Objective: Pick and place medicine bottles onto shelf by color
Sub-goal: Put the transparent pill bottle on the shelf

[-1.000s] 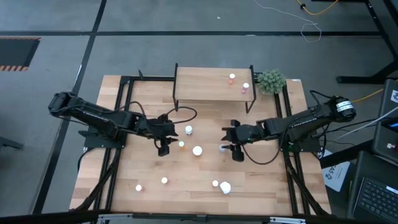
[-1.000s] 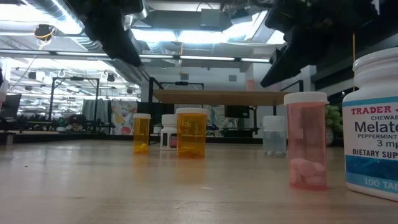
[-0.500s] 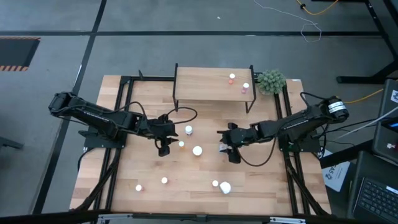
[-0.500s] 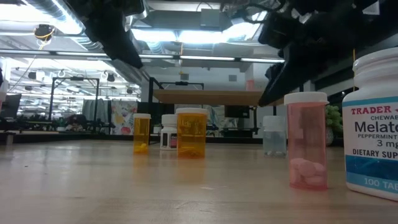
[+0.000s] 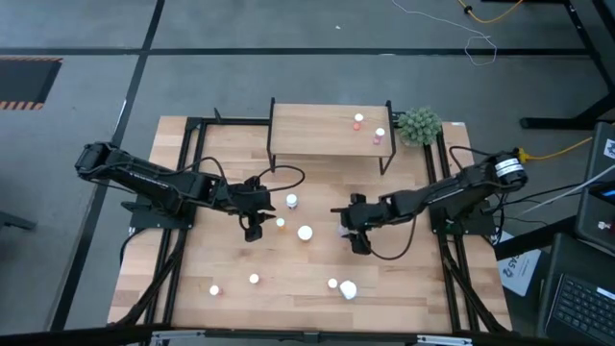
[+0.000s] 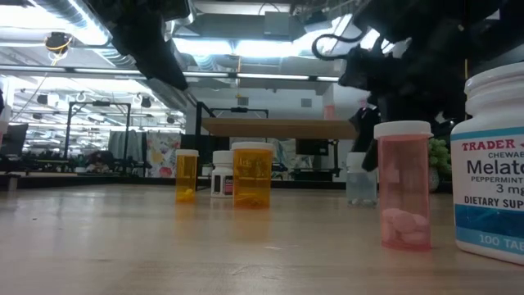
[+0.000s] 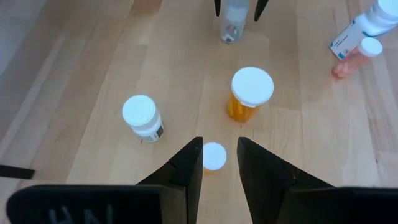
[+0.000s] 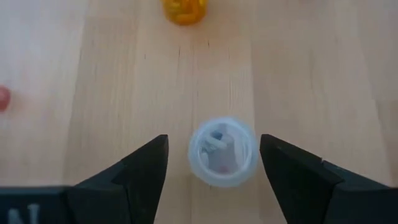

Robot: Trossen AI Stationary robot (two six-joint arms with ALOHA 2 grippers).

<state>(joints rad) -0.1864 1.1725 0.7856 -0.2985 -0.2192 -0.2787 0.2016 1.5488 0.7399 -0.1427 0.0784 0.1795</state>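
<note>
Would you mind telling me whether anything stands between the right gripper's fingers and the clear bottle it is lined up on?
Nothing visible does. The right gripper is open, a finger on either side of the clear bottle, with only bare table in the gaps. The nearest other bottle, an orange one, stands well beyond it.

The wooden table is carrying the shelf at its far edge, standing on thin black legs, with a small green plant sitting just beside it. Two bottles are standing on the shelf board near its right end: an orange one and a pink one. On the tabletop, a white bottle, a small orange bottle and a larger orange bottle are sitting near the middle. A clear bluish bottle is standing to their right. Toward the near edge, what seem to be four more bottles are resting, among them a large white melatonin bottle and a pink bottle.
</note>
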